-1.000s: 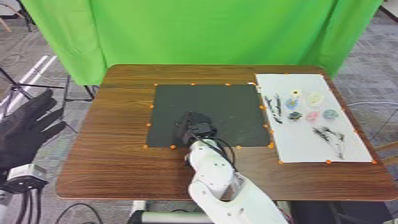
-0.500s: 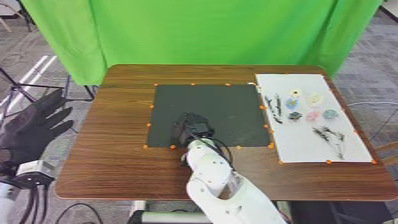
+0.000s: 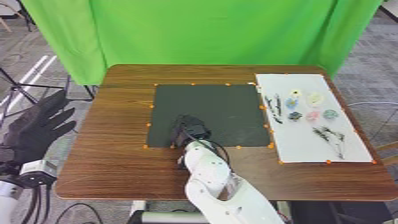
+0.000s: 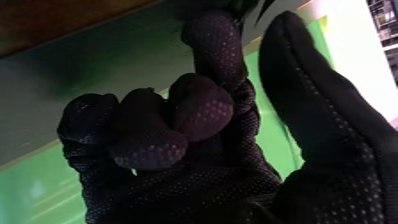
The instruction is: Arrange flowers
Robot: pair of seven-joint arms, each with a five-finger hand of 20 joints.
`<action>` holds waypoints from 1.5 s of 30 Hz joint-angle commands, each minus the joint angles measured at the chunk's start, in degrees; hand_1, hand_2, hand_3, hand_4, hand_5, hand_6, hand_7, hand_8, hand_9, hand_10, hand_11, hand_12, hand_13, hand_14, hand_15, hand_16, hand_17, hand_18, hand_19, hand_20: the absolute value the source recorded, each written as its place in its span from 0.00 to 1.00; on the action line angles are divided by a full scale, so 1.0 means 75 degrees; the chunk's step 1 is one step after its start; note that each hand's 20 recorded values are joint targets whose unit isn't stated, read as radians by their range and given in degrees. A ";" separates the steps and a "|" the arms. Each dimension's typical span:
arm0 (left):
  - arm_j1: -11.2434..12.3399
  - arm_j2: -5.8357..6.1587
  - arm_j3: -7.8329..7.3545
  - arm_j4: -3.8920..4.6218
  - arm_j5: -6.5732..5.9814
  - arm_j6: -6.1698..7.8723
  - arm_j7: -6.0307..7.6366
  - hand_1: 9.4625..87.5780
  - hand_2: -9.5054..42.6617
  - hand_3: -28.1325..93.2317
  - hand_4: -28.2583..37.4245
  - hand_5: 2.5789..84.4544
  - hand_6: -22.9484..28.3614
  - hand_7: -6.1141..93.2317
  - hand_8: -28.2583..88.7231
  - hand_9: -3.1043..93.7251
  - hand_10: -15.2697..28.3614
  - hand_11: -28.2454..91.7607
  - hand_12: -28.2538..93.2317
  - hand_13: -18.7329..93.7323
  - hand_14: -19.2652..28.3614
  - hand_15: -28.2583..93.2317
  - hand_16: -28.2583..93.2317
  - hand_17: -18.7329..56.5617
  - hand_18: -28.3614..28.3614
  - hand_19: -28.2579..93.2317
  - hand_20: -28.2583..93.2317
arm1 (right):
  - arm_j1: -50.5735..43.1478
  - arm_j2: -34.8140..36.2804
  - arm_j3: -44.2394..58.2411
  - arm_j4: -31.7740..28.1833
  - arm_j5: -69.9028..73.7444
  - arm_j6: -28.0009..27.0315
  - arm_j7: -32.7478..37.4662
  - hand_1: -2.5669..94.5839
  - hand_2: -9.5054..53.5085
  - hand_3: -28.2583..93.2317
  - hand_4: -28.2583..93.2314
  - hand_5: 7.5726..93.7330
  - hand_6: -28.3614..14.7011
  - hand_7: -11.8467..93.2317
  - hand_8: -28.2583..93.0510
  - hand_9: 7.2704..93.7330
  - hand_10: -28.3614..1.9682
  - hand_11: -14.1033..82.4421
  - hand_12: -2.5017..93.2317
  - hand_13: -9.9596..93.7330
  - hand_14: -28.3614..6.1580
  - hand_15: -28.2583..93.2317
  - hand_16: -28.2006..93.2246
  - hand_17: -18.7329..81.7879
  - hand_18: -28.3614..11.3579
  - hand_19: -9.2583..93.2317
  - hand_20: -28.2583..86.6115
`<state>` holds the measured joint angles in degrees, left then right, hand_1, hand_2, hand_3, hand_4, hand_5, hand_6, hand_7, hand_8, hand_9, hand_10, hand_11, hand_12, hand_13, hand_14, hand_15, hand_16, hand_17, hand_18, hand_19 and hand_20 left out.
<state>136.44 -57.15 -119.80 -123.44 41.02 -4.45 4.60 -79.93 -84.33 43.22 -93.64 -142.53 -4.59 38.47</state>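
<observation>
Covering part of the black rectangular sheet's [image 3: 195, 95] near half, the right robot hand [image 3: 192, 128] in black fabric has fingers curled in and its thumb straight, apart from them. Left of that sheet, beyond the brown wooden surface [image 3: 105, 160], the left robot hand [image 3: 25, 136] is open. Right of it, small pastel flowers [image 3: 312, 116] and thin dark sprigs [image 3: 278, 107] lie on a white rectangular sheet [image 3: 300, 150].

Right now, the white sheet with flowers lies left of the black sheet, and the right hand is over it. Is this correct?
No: the head view shows the white sheet with flowers right of the black sheet, which is under the right hand.
</observation>
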 commanded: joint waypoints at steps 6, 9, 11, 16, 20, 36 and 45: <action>0.0301 -0.0312 -0.0168 -0.0142 0.0128 0.0005 0.0045 0.16 0.00 0.80 0.00 0.25 0.46 0.24 0.16 0.22 0.55 0.30 0.41 0.30 0.65 0.33 0.30 0.10 0.82 0.51 0.32 | 0.0257 0.0538 0.0015 -0.0289 0.0175 -0.0086 0.0054 0.26 0.03 0.92 0.07 0.70 0.61 0.60 0.14 0.77 0.59 0.79 0.55 0.77 0.53 0.89 0.56 0.50 0.13 0.96 0.71; 0.0490 -0.0498 -0.0241 -0.0232 0.0146 0.0081 0.0159 0.16 0.00 0.80 0.00 0.25 0.46 0.24 0.16 0.22 0.55 0.31 0.41 0.29 0.65 0.33 0.30 0.10 0.82 0.51 0.32 | 0.0631 0.1250 -0.0068 -0.0653 0.0802 -0.0082 0.0389 0.24 0.04 0.90 0.06 0.67 0.59 0.60 0.12 0.75 0.56 0.79 0.55 0.76 0.51 0.89 0.56 0.48 0.12 0.95 0.71; 0.0548 -0.0598 -0.0225 -0.0261 0.0140 0.0092 0.0202 0.17 0.01 0.80 0.00 0.25 0.46 0.24 0.16 0.22 0.55 0.31 0.41 0.30 0.65 0.33 0.30 0.10 0.82 0.51 0.32 | 0.0665 0.1739 0.0125 -0.0945 0.1073 -0.0164 0.0527 0.24 0.04 0.89 0.06 0.66 0.59 0.60 0.12 0.75 0.55 0.79 0.55 0.74 0.50 0.89 0.56 0.47 0.12 0.94 0.71; 0.0356 -0.0598 -0.0125 -0.0281 0.0362 -0.0052 0.0175 0.17 0.01 0.80 0.00 0.25 0.46 0.24 0.16 0.22 0.55 0.31 0.41 0.30 0.65 0.33 0.30 0.10 0.82 0.51 0.32 | 0.0293 0.3025 0.1082 -0.1714 0.1471 -0.0089 0.0999 0.23 0.04 0.89 0.04 0.62 0.55 0.58 0.12 0.71 0.49 0.77 0.53 0.71 0.47 0.88 0.55 0.44 0.12 0.92 0.71; 0.0290 -0.0610 -0.0085 -0.0325 0.0417 -0.0157 0.0124 0.17 0.01 0.80 0.00 0.25 0.46 0.25 0.16 0.22 0.55 0.31 0.41 0.30 0.65 0.33 0.30 0.10 0.82 0.51 0.32 | -0.0657 0.4099 0.2146 -0.2521 0.1631 -0.0027 0.1381 0.23 0.05 0.89 0.04 0.58 0.53 0.55 0.12 0.64 0.46 0.78 0.52 0.67 0.42 0.89 0.54 0.41 0.11 0.90 0.71; 0.0809 -0.0931 -0.0431 -0.0550 0.0403 0.0008 0.0115 0.17 0.01 0.80 0.00 0.25 0.46 0.24 0.16 0.22 0.55 0.31 0.40 0.30 0.65 0.33 0.30 0.10 0.82 0.51 0.32 | -0.4724 0.5558 0.6563 -0.4233 0.1171 0.0449 0.2754 0.27 0.00 0.89 0.00 0.49 0.49 0.49 0.13 0.51 0.40 0.75 0.45 0.57 0.38 0.87 0.46 0.35 0.12 0.84 0.72; 0.0643 -0.0820 -0.0303 -0.0466 0.0401 -0.0064 0.0076 0.17 0.02 0.80 0.00 0.25 0.46 0.24 0.16 0.22 0.55 0.31 0.40 0.30 0.65 0.33 0.30 0.10 0.82 0.51 0.32 | -0.4428 0.5318 0.6543 -0.3611 0.2097 -0.0801 0.2914 0.25 0.00 0.79 0.00 0.42 0.40 0.45 0.14 0.40 0.26 0.73 0.46 0.52 0.35 0.85 0.45 0.33 0.12 0.82 0.72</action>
<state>141.61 -63.80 -122.52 -127.19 44.10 -4.58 5.66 -114.70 -42.85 93.38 -124.29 -132.56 -2.96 58.52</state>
